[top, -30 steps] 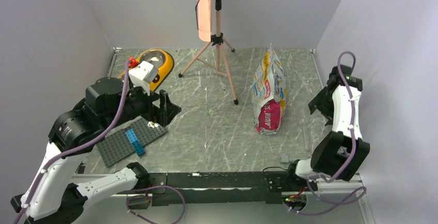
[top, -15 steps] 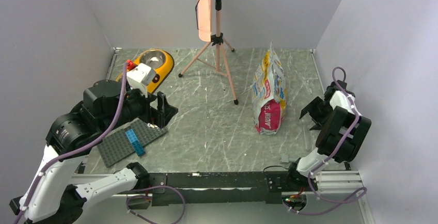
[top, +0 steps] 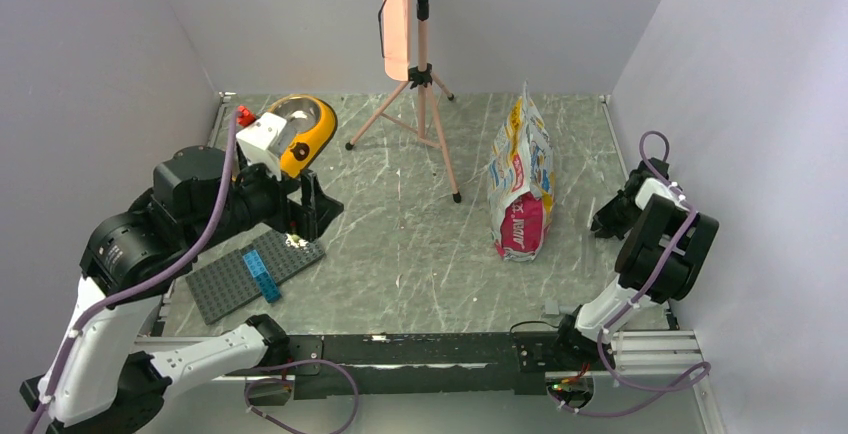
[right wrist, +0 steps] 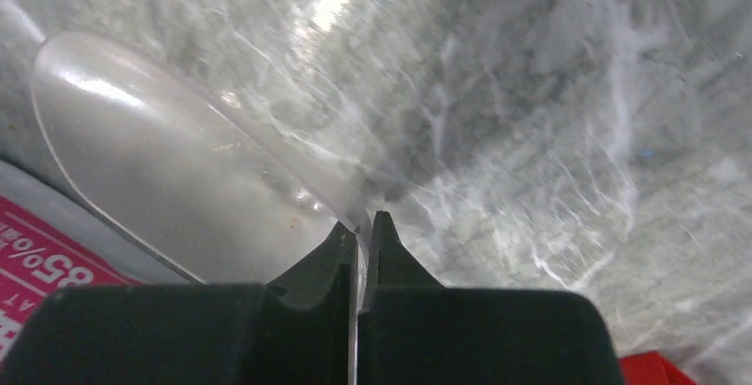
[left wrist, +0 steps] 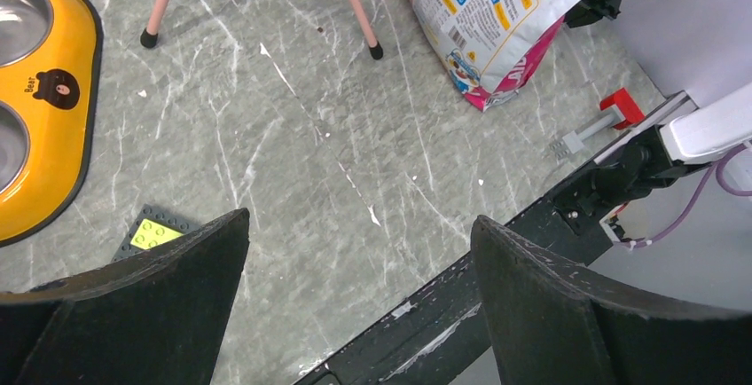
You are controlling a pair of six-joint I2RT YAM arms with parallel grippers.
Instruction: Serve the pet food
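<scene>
Right arm has folded down beside the printed feed bag (top: 522, 179); the right claw (right wrist: 364, 225), open a second ago, now pinches shut on the handle of a clear plastic scoop (right wrist: 168, 181) low on the tabletop (top: 420, 244). The left claw (left wrist: 359, 225) gapes wide, empty. No pet food shows; presumably it sits inside the bag. Recommended: lift the scoop level, checking the thin handle does not twist.

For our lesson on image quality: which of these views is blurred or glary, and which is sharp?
Right wrist view: soft and smeared, with glare on the clear scoop and marble table. Left wrist view: sharp, evenly lit. Top view: sharp, the pink panel dull, not glowing.
</scene>
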